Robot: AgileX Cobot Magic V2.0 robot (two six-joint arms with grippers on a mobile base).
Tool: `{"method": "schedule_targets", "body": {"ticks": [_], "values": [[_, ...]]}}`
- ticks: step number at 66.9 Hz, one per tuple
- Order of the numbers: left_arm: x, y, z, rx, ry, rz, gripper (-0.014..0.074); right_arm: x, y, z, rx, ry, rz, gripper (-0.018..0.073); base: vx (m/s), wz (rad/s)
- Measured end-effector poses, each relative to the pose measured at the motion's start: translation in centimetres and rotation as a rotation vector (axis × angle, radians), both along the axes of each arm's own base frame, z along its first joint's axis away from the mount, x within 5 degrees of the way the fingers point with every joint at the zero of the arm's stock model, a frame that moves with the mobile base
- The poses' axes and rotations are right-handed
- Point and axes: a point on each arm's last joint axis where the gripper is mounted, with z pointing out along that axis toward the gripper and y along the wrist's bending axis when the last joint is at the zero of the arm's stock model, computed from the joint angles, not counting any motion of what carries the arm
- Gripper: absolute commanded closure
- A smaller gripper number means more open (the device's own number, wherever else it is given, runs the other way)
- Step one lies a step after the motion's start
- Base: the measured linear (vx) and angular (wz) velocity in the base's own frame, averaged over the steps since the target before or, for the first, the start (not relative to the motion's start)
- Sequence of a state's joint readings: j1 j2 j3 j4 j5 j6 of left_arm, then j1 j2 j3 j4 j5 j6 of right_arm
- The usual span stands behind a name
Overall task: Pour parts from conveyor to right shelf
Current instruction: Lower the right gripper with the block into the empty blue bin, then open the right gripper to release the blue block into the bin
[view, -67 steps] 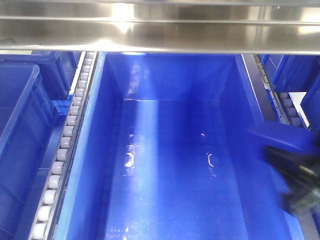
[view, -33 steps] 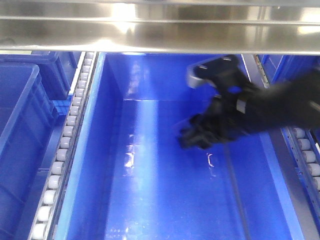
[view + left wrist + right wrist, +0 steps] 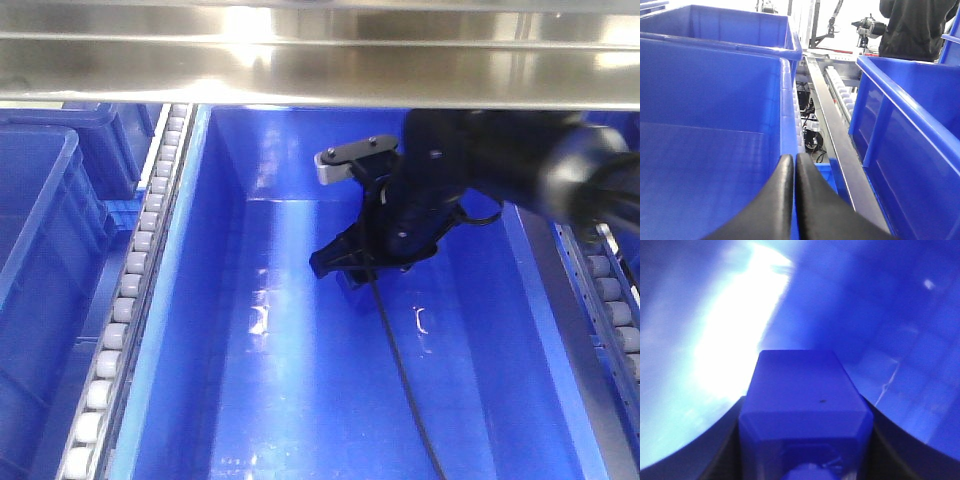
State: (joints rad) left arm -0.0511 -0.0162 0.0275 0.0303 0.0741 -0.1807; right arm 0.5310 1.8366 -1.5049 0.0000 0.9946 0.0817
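The blue part (image 3: 805, 410) is sitting clamped between the fingers of the right hand (image 3: 345, 265), which is hanging over the floor of the big blue bin (image 3: 300, 400) on the shelf (image 3: 320, 70), so the drop lies straight down. The left hand (image 3: 794, 200), fingers pressed together and empty, is waiting beside another bin. Half a second ago the right hand was further right; it is now reaching deeper toward the bin's middle.

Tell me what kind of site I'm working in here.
Probably a factory or warehouse parts-handling area: a steel rack with roller tracks, big blue bins, and the right pincer holding a blue part over one.
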Motion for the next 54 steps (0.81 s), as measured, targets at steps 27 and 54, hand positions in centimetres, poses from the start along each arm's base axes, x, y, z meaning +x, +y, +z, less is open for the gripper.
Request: {"method": "schedule_targets", "body": {"ticks": [27,54], "values": [[0.0,0.0,0.0,0.0,0.0,0.0,0.0603,2.1,1.1,-4.0,-0.071,0.113,-0.037,0.0177,0.0,0.0],[0.0,0.0,0.0,0.0,0.0,0.0,0.0603,3.1,1.5,-4.8,-0.093,0.112,-0.039,-0.0034,0.0,0.0]]}}
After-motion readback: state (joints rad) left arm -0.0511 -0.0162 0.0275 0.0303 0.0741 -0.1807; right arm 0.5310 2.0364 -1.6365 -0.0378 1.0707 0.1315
